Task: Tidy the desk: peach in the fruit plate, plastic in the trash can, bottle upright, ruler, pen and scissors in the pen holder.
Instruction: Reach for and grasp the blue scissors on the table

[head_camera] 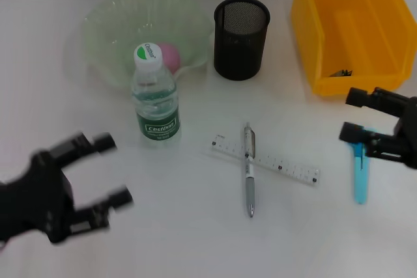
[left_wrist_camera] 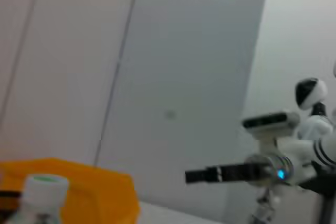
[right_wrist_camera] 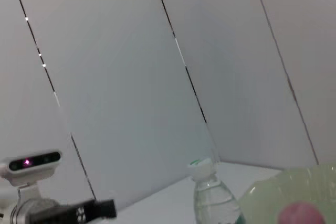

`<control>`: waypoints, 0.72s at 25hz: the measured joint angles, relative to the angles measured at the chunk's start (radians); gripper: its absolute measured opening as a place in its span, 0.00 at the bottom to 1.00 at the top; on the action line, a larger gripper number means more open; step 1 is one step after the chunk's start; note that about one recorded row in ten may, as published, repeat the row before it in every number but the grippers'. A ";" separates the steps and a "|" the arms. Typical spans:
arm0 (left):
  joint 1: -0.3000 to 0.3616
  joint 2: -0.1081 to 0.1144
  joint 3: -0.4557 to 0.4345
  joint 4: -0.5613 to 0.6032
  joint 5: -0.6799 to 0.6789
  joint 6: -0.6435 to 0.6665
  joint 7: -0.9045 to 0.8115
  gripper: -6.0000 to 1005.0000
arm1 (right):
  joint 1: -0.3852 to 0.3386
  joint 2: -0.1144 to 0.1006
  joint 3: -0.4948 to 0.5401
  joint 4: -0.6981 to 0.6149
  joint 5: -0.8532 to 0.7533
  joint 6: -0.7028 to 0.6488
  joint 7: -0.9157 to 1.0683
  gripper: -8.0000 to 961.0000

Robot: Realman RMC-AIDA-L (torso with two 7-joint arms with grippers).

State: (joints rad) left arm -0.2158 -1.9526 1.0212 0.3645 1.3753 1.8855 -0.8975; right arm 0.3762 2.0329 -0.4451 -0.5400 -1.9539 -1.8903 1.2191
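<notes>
Left gripper (head_camera: 107,172) high over white desk (head_camera: 182,239) | grey wall panels (left_wrist_camera: 157,77)

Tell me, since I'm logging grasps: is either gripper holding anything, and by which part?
Nothing is held. The left gripper is open over bare table; the right gripper is open well above the blue scissors.

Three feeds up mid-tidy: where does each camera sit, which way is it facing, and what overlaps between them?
Head view: on the robot's head, facing forward and down at the desk; shows the left gripper open near the bottle, and the right gripper open above the blue scissors.
Left wrist view: on the left arm, tilted up at the wall; catches the bottle's cap and yellow bin, none of its own fingers.
Right wrist view: on the right arm, also facing the wall; bottle and fruit plate.
Shared: the bottle appears in all three.
</notes>
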 joint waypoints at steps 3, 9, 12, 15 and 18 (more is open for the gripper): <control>-0.025 -0.015 0.004 0.003 0.167 -0.003 -0.016 0.83 | 0.018 -0.036 -0.019 -0.099 -0.007 -0.034 0.179 0.82; -0.121 -0.071 0.004 -0.005 0.348 -0.067 -0.076 0.83 | 0.060 -0.065 -0.165 -0.473 -0.108 -0.080 0.664 0.82; -0.155 -0.088 0.004 -0.003 0.387 -0.081 -0.101 0.83 | 0.085 -0.054 -0.258 -0.643 -0.182 -0.099 0.879 0.82; -0.176 -0.098 0.005 0.002 0.411 -0.086 -0.120 0.83 | 0.129 -0.033 -0.368 -0.810 -0.357 -0.088 1.148 0.82; -0.198 -0.102 0.005 0.006 0.428 -0.093 -0.139 0.83 | 0.152 -0.005 -0.402 -0.875 -0.470 -0.069 1.243 0.82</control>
State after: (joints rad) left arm -0.4134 -2.0550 1.0261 0.3701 1.8031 1.7924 -1.0368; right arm 0.5280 2.0274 -0.8475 -1.4147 -2.4240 -1.9597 2.4623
